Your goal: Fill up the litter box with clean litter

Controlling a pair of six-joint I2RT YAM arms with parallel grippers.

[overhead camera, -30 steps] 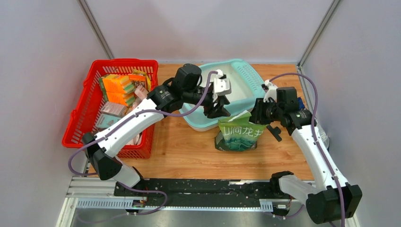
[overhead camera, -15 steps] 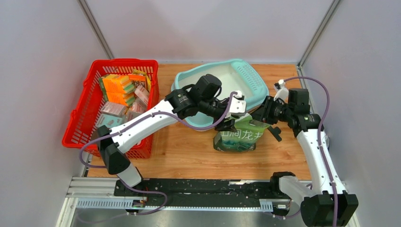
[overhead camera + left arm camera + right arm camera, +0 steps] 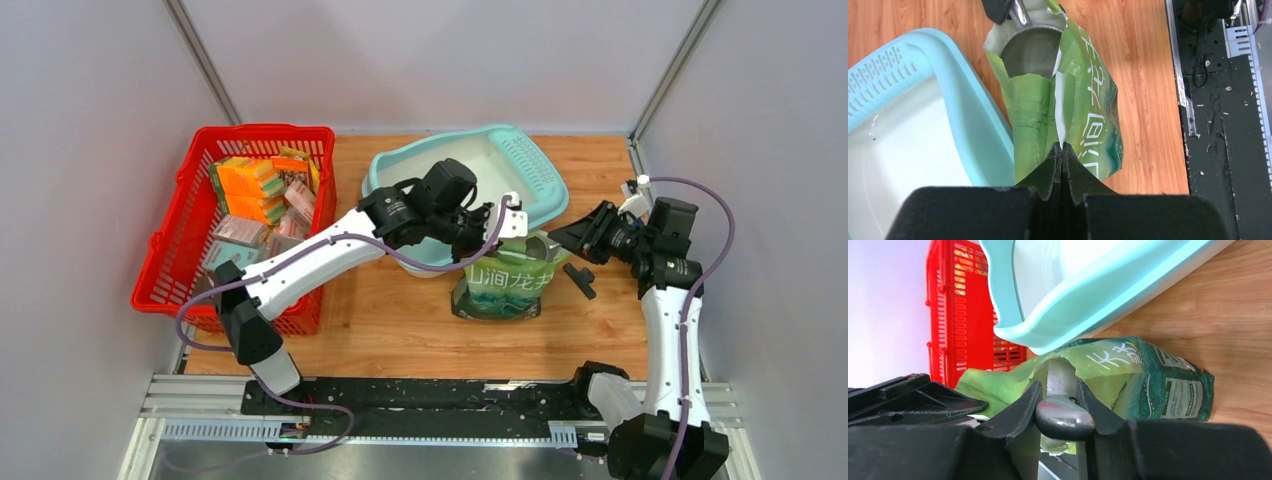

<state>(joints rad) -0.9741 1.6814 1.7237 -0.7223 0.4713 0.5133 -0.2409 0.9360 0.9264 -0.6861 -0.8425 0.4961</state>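
Observation:
The light-teal litter box [image 3: 398, 163] sits at the back centre, and its whitish inside [image 3: 908, 150] shows no granules. In front of it stands a green printed bag [image 3: 505, 287] with a torn-open top. My left gripper [image 3: 1062, 149] is shut on the bag's torn top edge, on the side next to the box. My right gripper [image 3: 1060, 390] is shut on the handle of a grey metal scoop [image 3: 1064, 417]. The scoop's bowl [image 3: 1030, 46] sits inside the bag's mouth. The clean litter is hidden.
A red mesh basket [image 3: 262, 130] full of packets stands at the left. A small black object [image 3: 581, 279] lies on the wood right of the bag. A black rail [image 3: 430, 395] runs along the near edge. Grey walls close in both sides.
My left gripper dropped from over the litter box to the bag and closed on its top edge. My right arm swung out to the right, still holding the scoop at the bag's mouth.

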